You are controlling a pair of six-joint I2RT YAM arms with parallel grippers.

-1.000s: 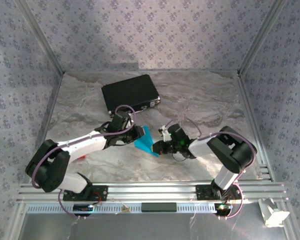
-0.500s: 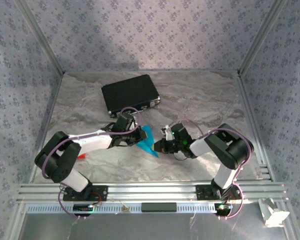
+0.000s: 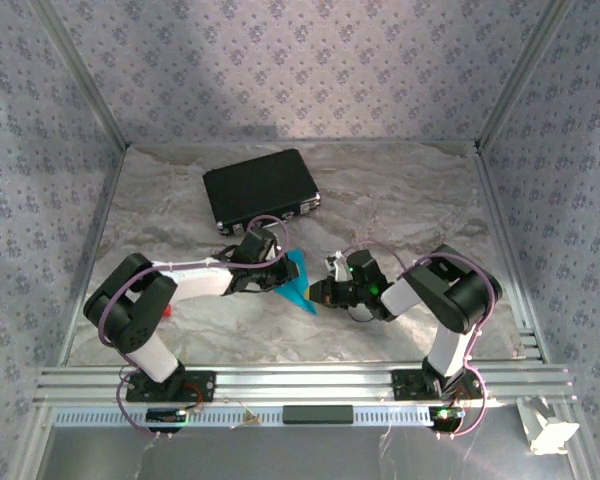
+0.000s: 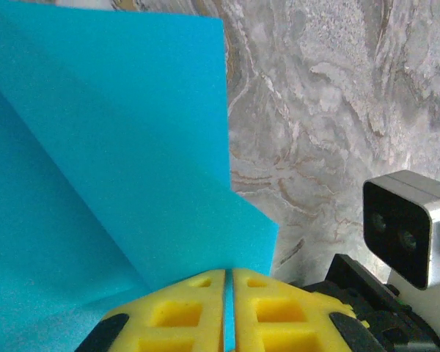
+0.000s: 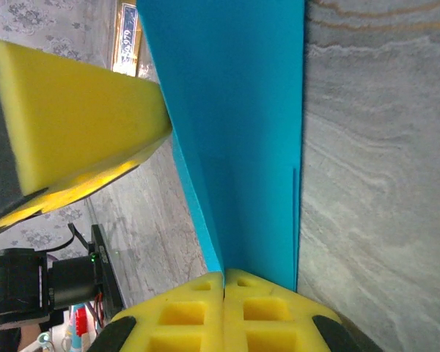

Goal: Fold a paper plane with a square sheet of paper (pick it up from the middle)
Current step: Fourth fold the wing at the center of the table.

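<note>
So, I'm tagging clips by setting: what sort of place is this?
Probably a robot test booth: patterned walls, a marble-look table, and a left arm and right arm bolted to a rail.

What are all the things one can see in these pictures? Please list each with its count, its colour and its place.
sheet of paper: one, bright cyan, partly folded, middle of the table, between the two grippers
black case: one, black, lying flat on the far left part of the table
small red object: one, red, on the table beside the left arm; too small to identify
white object: one, white, near right corner, outside the table's rail
table: one, grey marble pattern
left gripper: one, yellow pads, almost shut on the sheet of paper
right gripper: one, yellow pads, shut on the sheet of paper
</note>
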